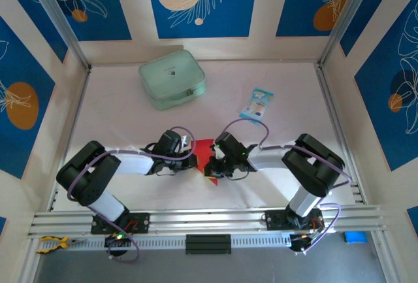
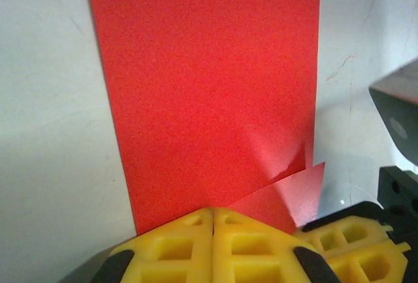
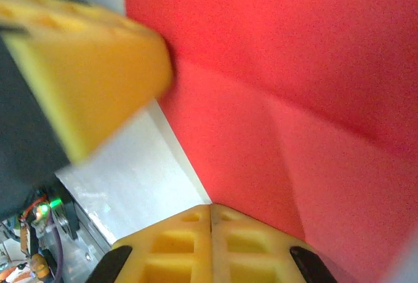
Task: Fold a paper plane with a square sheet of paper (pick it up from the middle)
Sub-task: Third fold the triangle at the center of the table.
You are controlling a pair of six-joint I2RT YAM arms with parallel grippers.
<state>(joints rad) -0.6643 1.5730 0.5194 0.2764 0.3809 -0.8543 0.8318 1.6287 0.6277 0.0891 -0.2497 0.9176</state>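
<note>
Square sheet of paper (image 1: 204, 148) sits btwn left claw (image 2: 213, 216) & right claw (image 3: 211, 212), both closed tight.

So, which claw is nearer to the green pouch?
Left, slightly. Both claws are at the red paper, nearer the robot than the green pouch: the left claw almost directly in line with it, the right claw off to the right.

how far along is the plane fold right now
Early. Done: the red sheet lies on the table with creases and one small corner flap folded over. In hand: the left pincer and right pincer are both shut, tips at the sheet's edge; pressing or pinching, I cannot tell. Left: no finished dart shape shows yet.
</note>
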